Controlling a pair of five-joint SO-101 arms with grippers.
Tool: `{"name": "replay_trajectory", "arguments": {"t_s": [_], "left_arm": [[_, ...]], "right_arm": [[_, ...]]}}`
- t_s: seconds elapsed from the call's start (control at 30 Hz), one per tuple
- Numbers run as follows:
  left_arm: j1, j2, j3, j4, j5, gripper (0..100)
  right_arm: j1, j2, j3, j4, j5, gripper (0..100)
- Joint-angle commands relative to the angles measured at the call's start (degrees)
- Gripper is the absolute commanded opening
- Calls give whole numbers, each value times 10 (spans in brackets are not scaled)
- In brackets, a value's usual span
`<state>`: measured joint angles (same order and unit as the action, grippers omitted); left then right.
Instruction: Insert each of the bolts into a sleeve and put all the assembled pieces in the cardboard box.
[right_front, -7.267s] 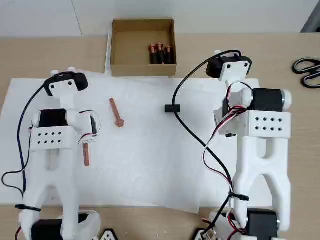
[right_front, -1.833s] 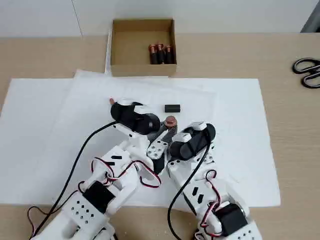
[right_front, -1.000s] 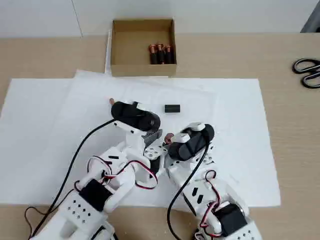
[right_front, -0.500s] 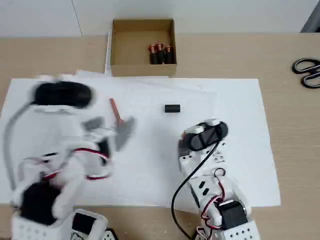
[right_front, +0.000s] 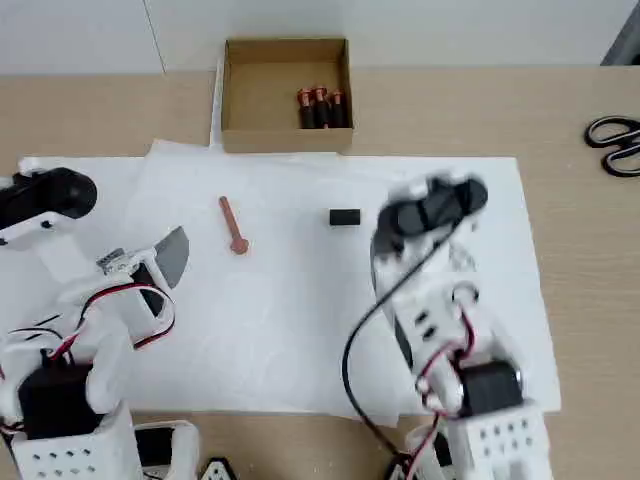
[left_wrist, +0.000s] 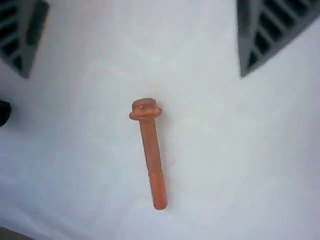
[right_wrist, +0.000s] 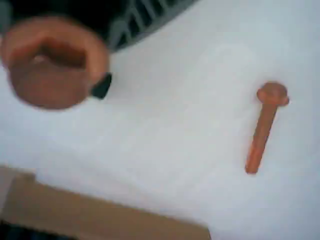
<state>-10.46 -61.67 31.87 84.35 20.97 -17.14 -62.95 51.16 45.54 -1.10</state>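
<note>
Both arms have left their meeting point at mid-sheet. The left one has swung out to 9 o'clock, and the right one, blurred, has pushed up toward 2 o'clock of the sheet's middle. The loose bolt, the sleeve and the box's contents lie as before.

The left gripper (right_front: 146, 259) stands wide, jaws far apart, over the paper (right_front: 300, 330). The right gripper (right_front: 384, 258) clasps a held bolt (right_wrist: 52, 65), seen head-on as a blurred copper-coloured disc with dark around it.

One loose bolt (right_front: 232, 225) lies flat on the paper at 10 o'clock. It is copper-coloured, with a round flanged head and a slim shank, head toward 6 o'clock. One sleeve (right_front: 344, 217), a short black cylinder, lies near 12 o'clock of the middle, well apart from that bolt.

At 12 o'clock on the table (right_front: 100, 110), the cardboard box (right_front: 285, 43) holds three assembled pieces (right_front: 320, 108) side by side in its right half, with copper heads on black sleeves. One pair of scissors (right_front: 615, 142) lies at 2 o'clock.
</note>
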Motion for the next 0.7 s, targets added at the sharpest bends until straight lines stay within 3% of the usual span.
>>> {"name": "replay_trajectory", "arguments": {"t_s": [0.0,0.4,0.67], "left_arm": [[-2,-3,2,-1,-3,251],[-3,-4,49,-2,-2,251],[-3,-4,51,2,-3,251]], "right_arm": [[4,158,-123,-98,3,4],[-19,572,-325,-488,5,4],[-51,782,-483,-609,6,4]]}}
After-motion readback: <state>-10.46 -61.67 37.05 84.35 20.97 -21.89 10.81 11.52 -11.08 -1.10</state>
